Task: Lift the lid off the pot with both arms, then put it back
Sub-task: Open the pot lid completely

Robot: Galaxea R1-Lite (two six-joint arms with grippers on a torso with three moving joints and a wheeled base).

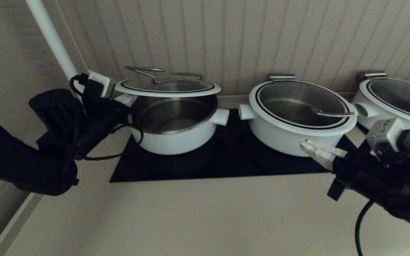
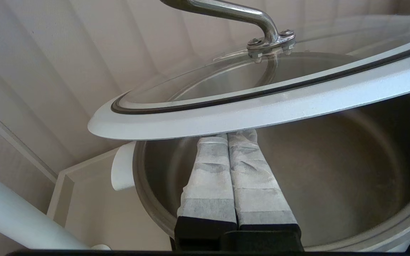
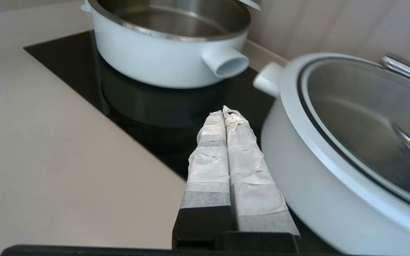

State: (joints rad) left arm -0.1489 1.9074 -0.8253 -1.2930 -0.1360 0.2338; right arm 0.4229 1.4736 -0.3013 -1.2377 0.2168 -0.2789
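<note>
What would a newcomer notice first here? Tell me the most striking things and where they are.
The glass lid tilts up off the front rim of the leftmost white pot, propped from beneath by the left gripper, whose fingers are pressed together under its white rim. The right gripper, also shut, hovers empty at the front of the middle pot, whose lid lies flat.

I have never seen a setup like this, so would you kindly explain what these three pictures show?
A two-armed robot faces a cooktop on a counter. One picture looks down from its head; the other two come from cameras on its wrists. Three white pots stand there. The left gripper, fingers shut, sits under the white rim of the lid, which is raised above the pot at the front, hinged at the back. The right gripper, also shut and empty, hovers in front of the middle pot, whose lid is on.
</note>
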